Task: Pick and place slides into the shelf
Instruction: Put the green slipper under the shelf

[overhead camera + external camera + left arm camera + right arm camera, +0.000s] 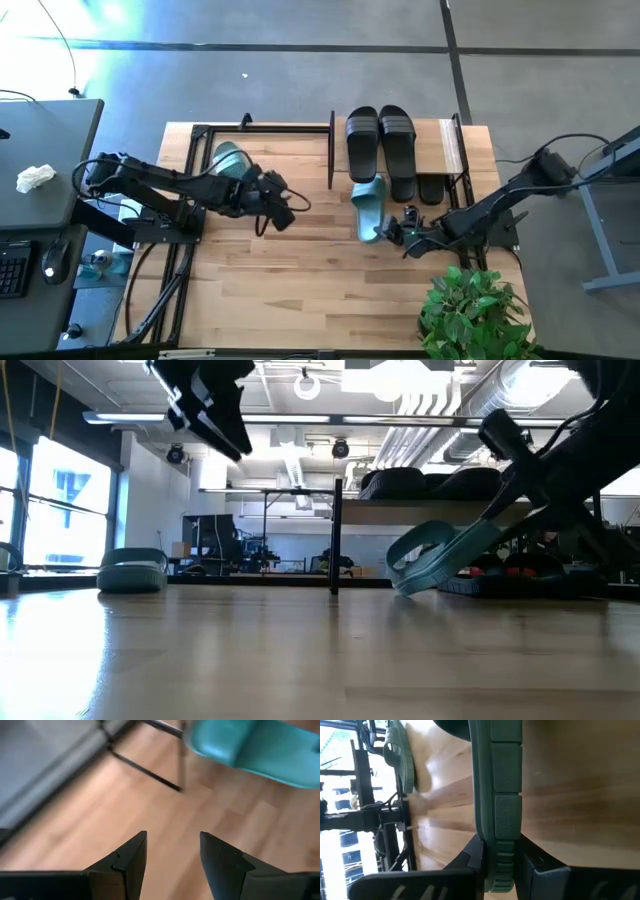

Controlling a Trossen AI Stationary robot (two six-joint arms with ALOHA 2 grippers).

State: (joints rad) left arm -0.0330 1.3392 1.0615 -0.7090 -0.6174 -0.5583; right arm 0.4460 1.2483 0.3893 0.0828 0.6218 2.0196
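On the left of the counter [300, 290], one green slide [228, 160] lies inside an open black frame [262, 128]. The left gripper [284, 213] hangs above the wood just beside that slide, its jaws spread with nothing between them; in the left wrist view the other green slide sits ahead of the fingertips [131, 854], apart from them. Near the middle, the second green slide [367, 205] is tilted, its toe end down at the front of the shelf [450, 146] and its heel end raised. The right gripper [398, 230] has its jaws pinching that heel edge from both sides. Two black slides [380, 135] rest side by side on the shelf's wooden board, and another black slide [432, 187] lies underneath. A potted plant [475, 310] stands at the counter's right front corner.
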